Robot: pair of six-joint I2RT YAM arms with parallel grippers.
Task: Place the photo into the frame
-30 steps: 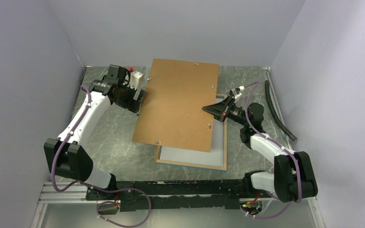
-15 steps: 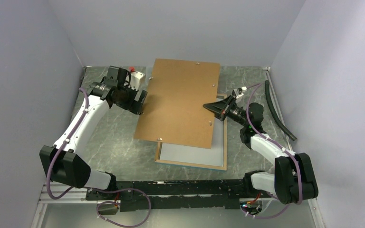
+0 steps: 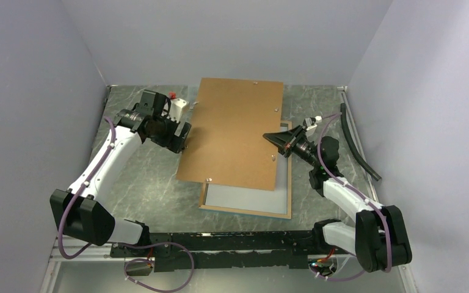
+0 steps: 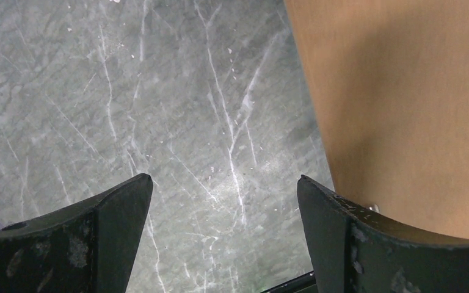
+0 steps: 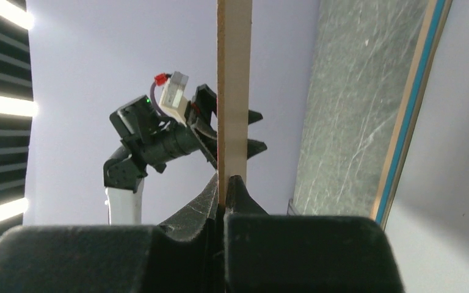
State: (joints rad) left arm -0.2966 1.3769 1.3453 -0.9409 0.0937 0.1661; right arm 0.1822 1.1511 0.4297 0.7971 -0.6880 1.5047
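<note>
The frame lies back-up on the table, its light wood rim showing, with a blue edge in the right wrist view. A plain pale sheet fills its opening; it may be the photo's white back, and no printed side shows. My right gripper is shut on the right edge of the thin brown backing board, holding it tilted above the frame. The wrist view shows the board edge-on between the closed fingers of that gripper. My left gripper stands open beside the board's left edge, with only tabletop inside the left gripper.
A black hose lies along the right wall. Grey walls close in the table on three sides. The arms' black mounting rail runs along the near edge. Marbled tabletop lies left of the frame.
The board has shifted slightly right and away with the right gripper. My left gripper has moved a little right and nearer, following the board's left edge, still open.
</note>
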